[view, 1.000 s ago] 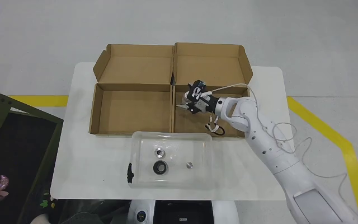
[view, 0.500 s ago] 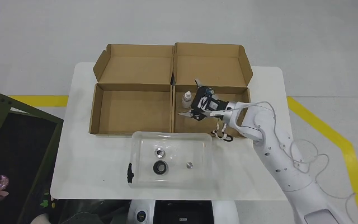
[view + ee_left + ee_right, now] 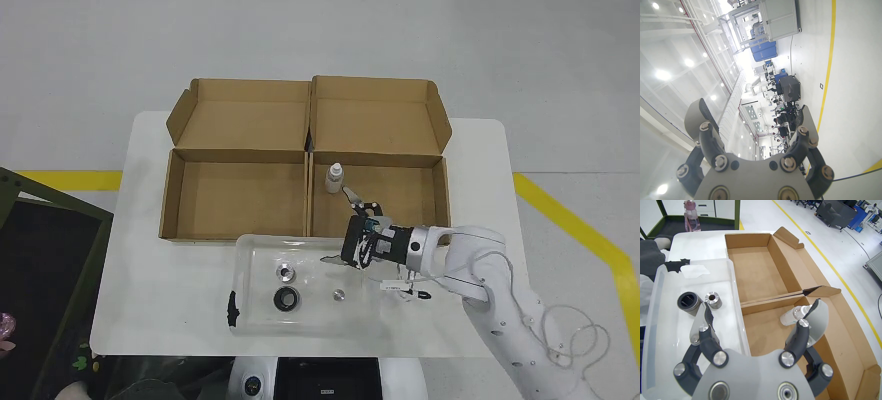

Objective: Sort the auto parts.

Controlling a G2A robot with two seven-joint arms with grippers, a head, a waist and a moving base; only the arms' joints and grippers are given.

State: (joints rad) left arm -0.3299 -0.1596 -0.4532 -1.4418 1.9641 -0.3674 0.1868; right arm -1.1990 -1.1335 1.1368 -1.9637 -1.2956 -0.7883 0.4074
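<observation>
A white bottle (image 3: 334, 178) (image 3: 791, 316) lies in the right cardboard box (image 3: 420, 205) (image 3: 772, 332), at its far left corner. The clear plastic bin (image 3: 250, 255) (image 3: 660, 321) holds a black cylinder (image 3: 288, 298) (image 3: 688, 302), a silver bushing (image 3: 286, 271) (image 3: 713, 299) and a small silver part (image 3: 338, 294). My right gripper (image 3: 334, 224) (image 3: 761, 313) hangs open and holds nothing, straddling the bin's far rim and the right box's front wall. My left gripper (image 3: 753, 115) is open and holds nothing, pointing up into the room.
The left cardboard box (image 3: 235, 200) (image 3: 757, 272) stands beside the right one, both with lids folded back. Black tape (image 3: 232, 308) (image 3: 676, 266) sticks to the bin's left end. Bare white table (image 3: 150, 290) lies left and right of the bin.
My right gripper let go of the white bottle in the right box, then pulled back toward the clear bin, open. The bottle stays where it was dropped.
</observation>
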